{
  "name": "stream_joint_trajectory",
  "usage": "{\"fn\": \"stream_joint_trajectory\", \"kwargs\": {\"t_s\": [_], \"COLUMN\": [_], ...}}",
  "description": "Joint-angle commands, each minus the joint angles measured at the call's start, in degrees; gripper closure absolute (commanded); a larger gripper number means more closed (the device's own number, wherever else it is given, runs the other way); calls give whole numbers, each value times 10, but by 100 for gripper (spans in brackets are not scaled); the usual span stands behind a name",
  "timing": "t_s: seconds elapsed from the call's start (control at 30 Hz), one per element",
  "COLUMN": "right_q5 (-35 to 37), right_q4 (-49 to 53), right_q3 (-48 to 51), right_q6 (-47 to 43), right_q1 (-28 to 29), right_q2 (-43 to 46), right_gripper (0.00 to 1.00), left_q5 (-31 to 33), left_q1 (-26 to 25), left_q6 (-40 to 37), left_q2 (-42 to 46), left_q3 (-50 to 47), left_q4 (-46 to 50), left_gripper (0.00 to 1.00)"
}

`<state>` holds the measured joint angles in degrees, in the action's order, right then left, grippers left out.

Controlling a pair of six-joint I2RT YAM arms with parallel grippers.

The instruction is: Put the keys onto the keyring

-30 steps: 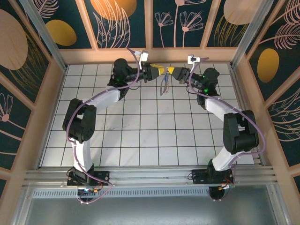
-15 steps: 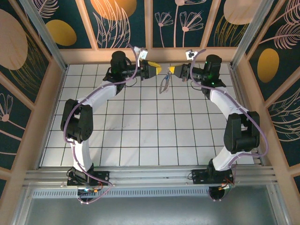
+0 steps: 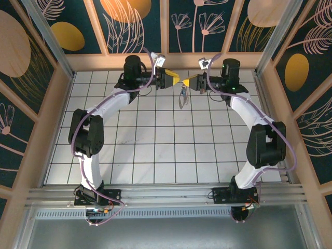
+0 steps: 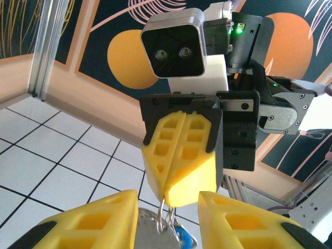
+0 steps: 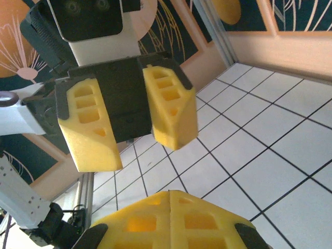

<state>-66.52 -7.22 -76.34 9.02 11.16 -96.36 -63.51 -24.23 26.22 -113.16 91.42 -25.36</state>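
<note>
Over the far middle of the table (image 3: 155, 155), the right gripper (image 3: 188, 81) has its yellow fingers pressed together on the top of the keyring (image 4: 163, 209), a thin metal loop hanging from their tips. The keys (image 4: 181, 236), with a blue head and pale metal, dangle just below it. From above, the bunch looks clear of the tiles. We cannot tell whether every key is already threaded on the loop. The left gripper (image 3: 177, 78) faces the right one nose to nose, with its fingers (image 4: 88, 223) spread to either side of the hanging loop and pinching nothing.

We judge the main danger to be the slim hold. So little wire is caught between the right gripper's tips that a nudge could twist it free, and the whole bunch would drop to the table.

That nudge could come from the left gripper. If it closes off-centre, one finger would meet the loop first and push it aside instead of trapping it.

The loose keys can also swing, so the left fingers might shut on a blade rather than on the ring.

The two grippers are nearly touching, so any further advance risks yellow tip striking yellow tip.

If the right gripper lets go before the left has a firm pinch, everything would fall.
</note>
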Motion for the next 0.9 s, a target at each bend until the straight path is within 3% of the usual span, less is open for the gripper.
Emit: {"fn": "stream_joint_trajectory", "kwargs": {"t_s": [0.0,0.87], "right_q5": [-26,-23], "right_q4": [-2,-65], "right_q3": [-25,1], "right_q6": [-15,29], "right_q1": [7,-3], "right_q2": [-6,12], "right_gripper": [100,100], "left_q5": [-22,-35], "left_q1": [-7,-11], "left_q6": [4,18], "left_q2": [-9,-2], "left_q3": [13,-26], "left_q4": [-13,-61], "left_gripper": [65,69]}}
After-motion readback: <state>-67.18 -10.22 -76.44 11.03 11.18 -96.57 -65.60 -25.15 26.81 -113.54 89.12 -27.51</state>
